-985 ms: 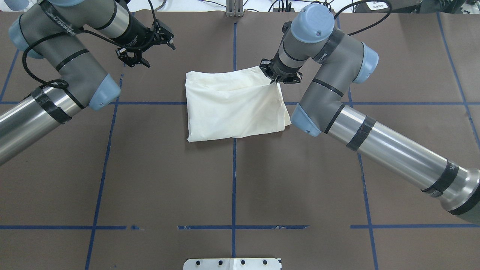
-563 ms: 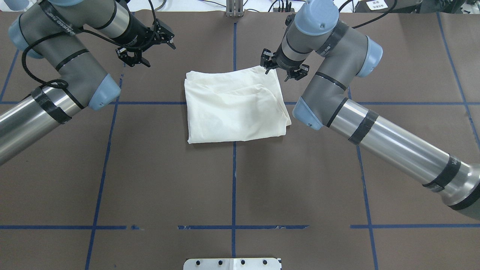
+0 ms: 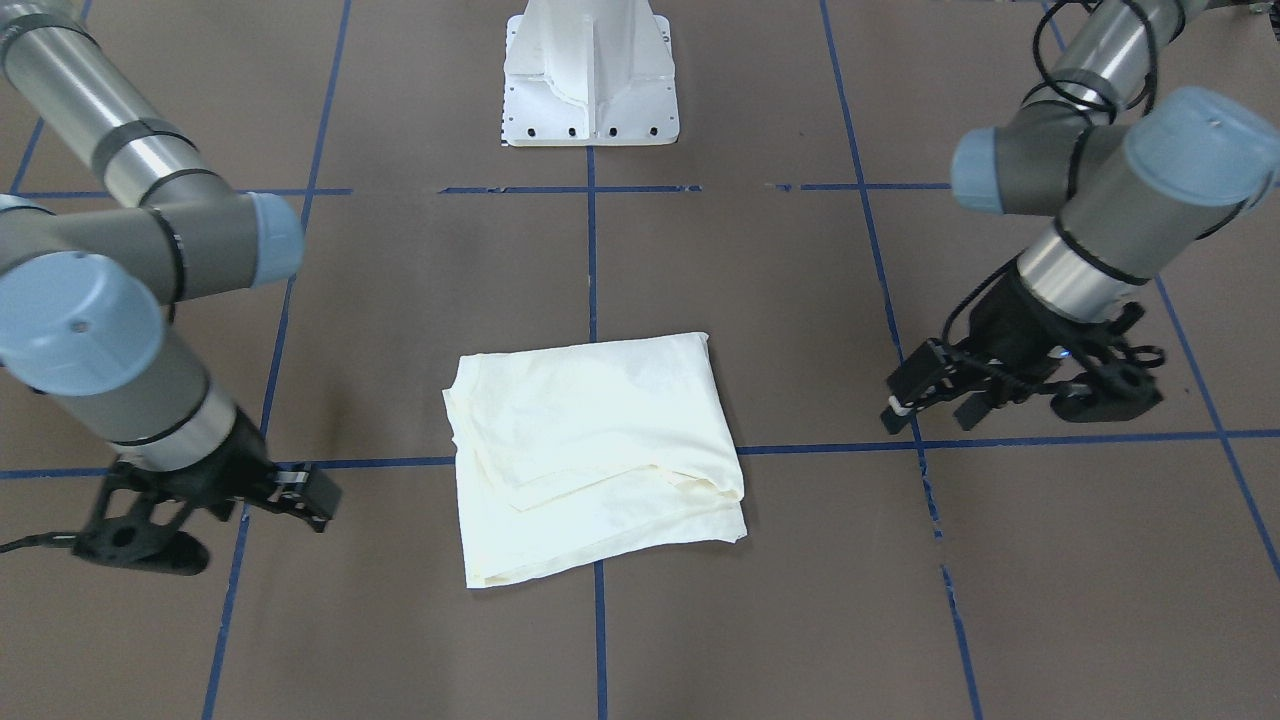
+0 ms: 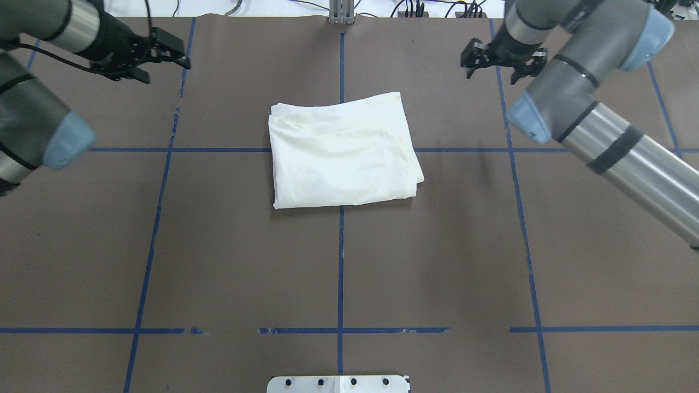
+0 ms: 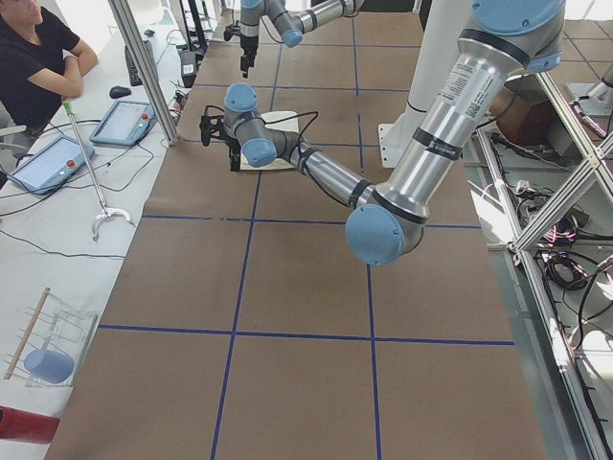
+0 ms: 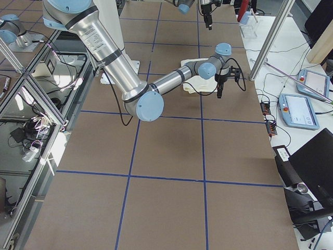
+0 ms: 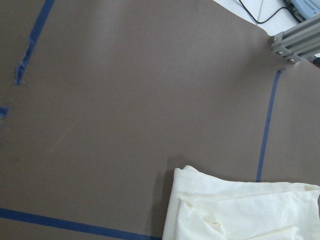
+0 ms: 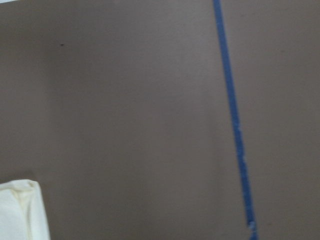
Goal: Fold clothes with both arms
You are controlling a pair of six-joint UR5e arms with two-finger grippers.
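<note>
Backing off the shirt (image 4: 341, 153), the right gripper (image 4: 491, 68) has dropped its corner; jaws wide, as on the left gripper (image 4: 166, 68); folding looks done.

- We look on a brown table top (image 4: 235, 245) gridded with blue tape lines (image 4: 340, 262).
- Along its far edge we find a white bench (image 5: 57, 249) holding a blue-edged tablet (image 5: 123, 123), beside an aluminium post (image 5: 142, 67).
- A person (image 5: 34, 57) sits there.
</note>
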